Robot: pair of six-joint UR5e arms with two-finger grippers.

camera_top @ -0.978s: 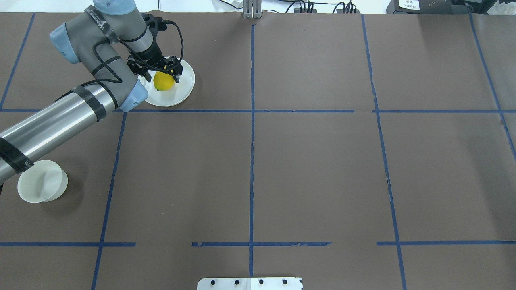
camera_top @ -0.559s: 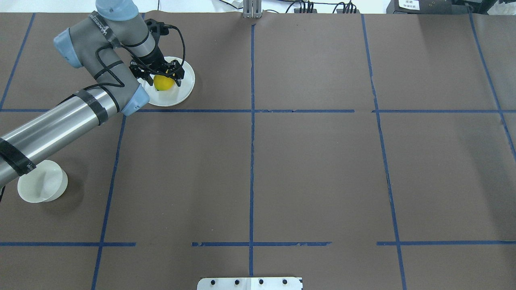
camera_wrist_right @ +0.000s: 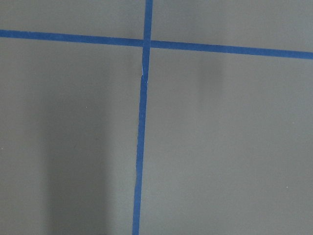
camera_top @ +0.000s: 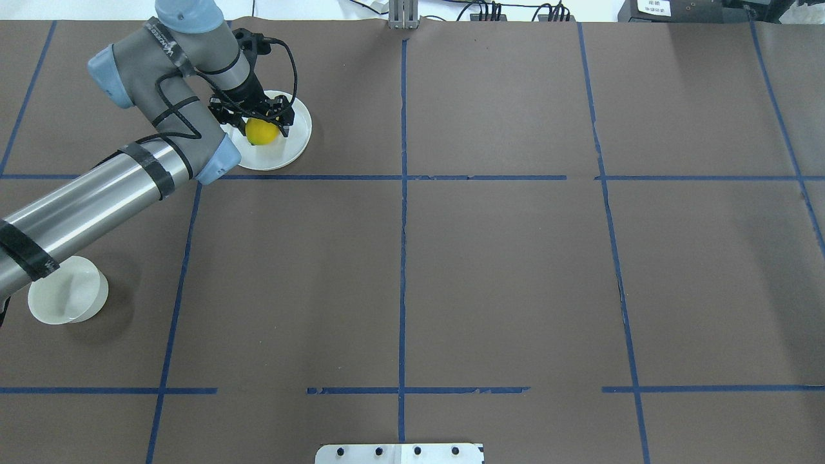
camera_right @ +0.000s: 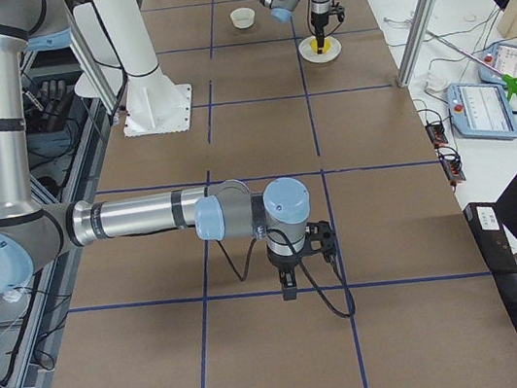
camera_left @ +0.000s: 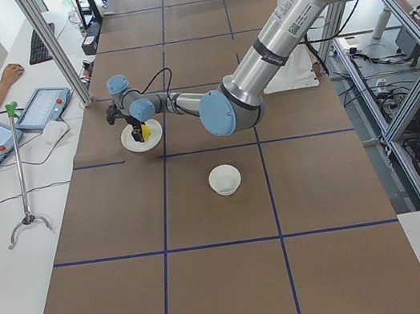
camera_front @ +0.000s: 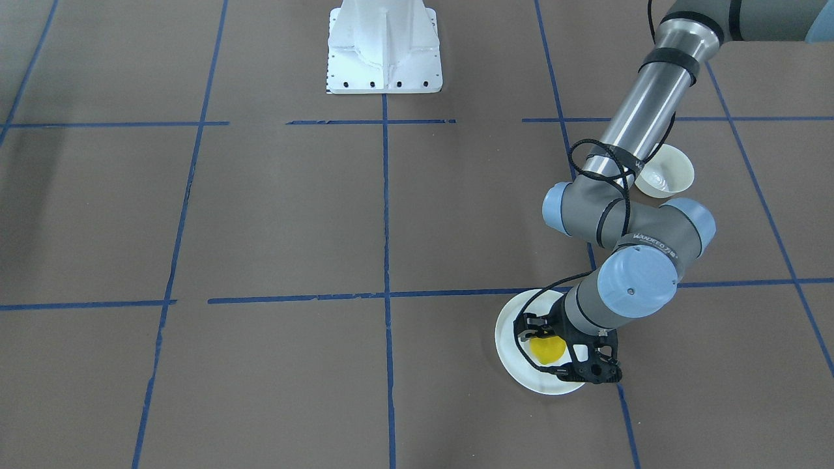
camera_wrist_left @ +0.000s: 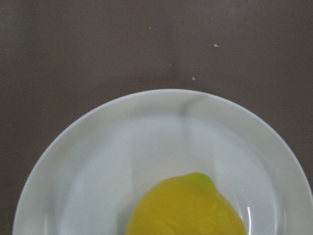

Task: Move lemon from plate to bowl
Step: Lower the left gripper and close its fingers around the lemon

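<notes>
The yellow lemon (camera_top: 261, 132) lies on the white plate (camera_top: 295, 147) at the far left of the table. My left gripper (camera_top: 255, 122) is down over the plate, open, with one finger on each side of the lemon. The front-facing view shows the same: lemon (camera_front: 546, 348), plate (camera_front: 510, 339), gripper (camera_front: 559, 352). The left wrist view shows the lemon's pointed tip (camera_wrist_left: 188, 208) on the plate (camera_wrist_left: 93, 156). The off-white bowl (camera_top: 67, 298) stands nearer the robot, partly under my left forearm. My right gripper (camera_right: 290, 292) points down at bare table far away; I cannot tell whether it is open.
The table is brown paper with a grid of blue tape (camera_top: 402, 193). The robot's white base plate (camera_front: 384, 45) is at the near middle edge. A metal post (camera_top: 403, 16) stands at the far edge. An operator and tablets (camera_left: 24, 116) sit beyond the far side.
My left gripper has come down closer around the lemon and the wrist has shifted slightly. The lemon, plate and bowl have not moved.
</notes>
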